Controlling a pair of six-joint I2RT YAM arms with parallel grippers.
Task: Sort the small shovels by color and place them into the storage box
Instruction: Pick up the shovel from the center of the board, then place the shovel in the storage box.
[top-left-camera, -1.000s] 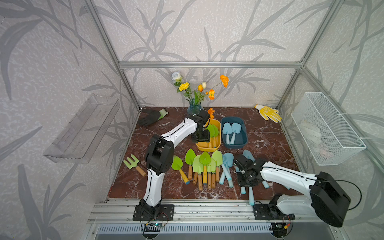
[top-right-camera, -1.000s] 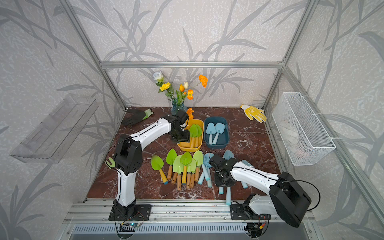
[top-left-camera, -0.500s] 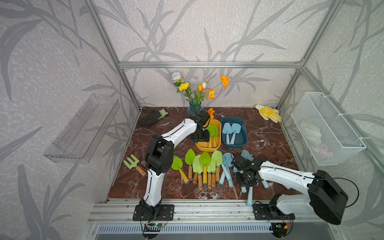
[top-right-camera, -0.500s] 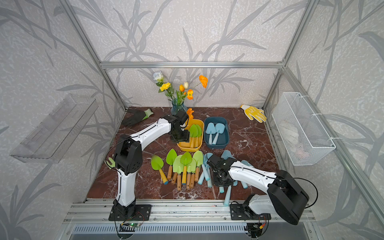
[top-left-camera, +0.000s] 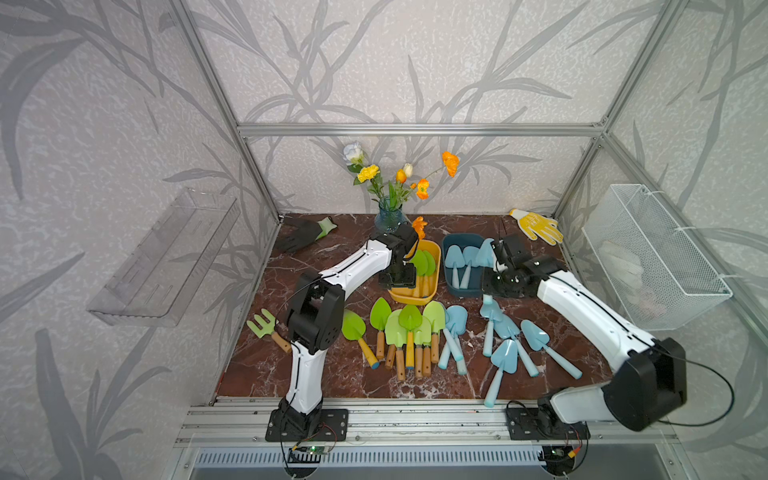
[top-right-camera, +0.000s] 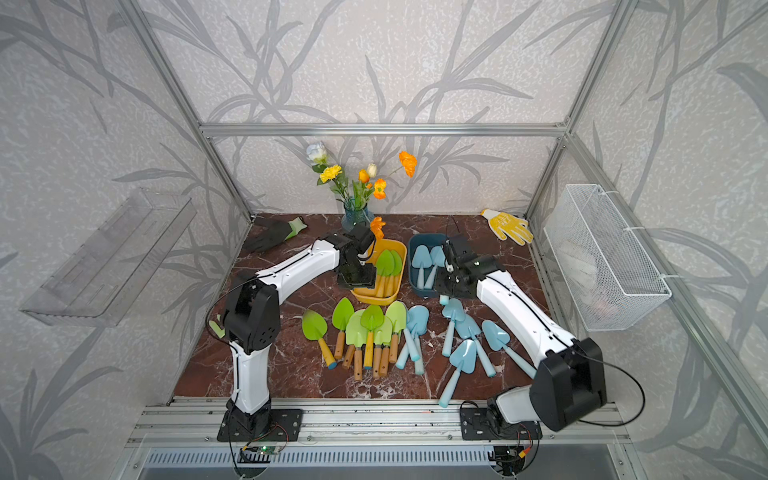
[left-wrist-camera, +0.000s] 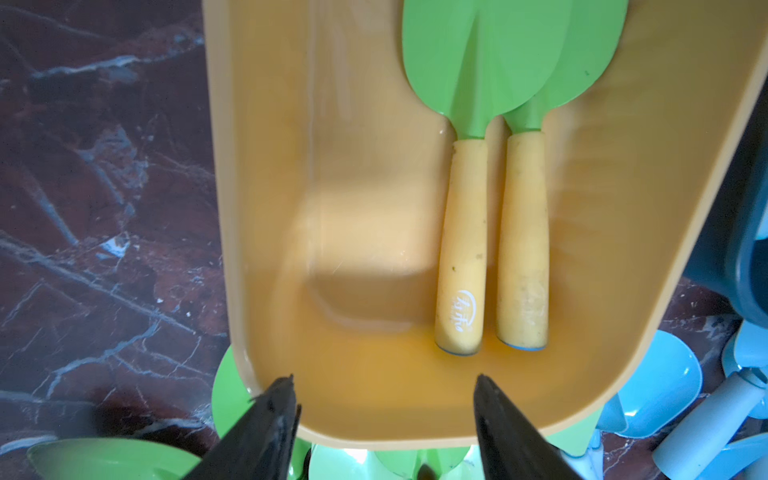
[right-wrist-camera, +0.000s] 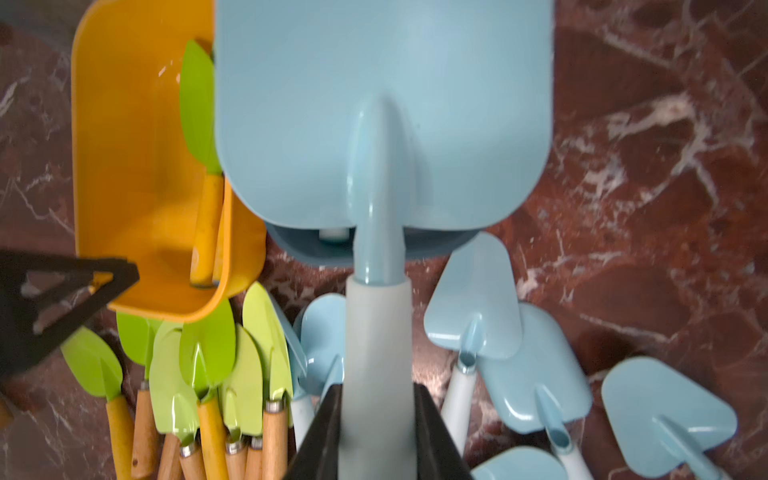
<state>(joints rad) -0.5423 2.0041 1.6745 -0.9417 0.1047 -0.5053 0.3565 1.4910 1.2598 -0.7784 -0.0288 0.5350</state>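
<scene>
Dark marble tabletop, leaf-patterned walls; left tool wide, right tool tight on blue shovel.

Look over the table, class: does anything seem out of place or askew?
One pale blue shovel lies slanted at the front, its handle tip poking past the table edge over the metal rail.

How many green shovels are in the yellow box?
2. Both lie side by side in the yellow box: the logo-handled shovel and the plain-handled shovel, its blade partly under the other's. The box's far end is cropped, so more could hide.
</scene>
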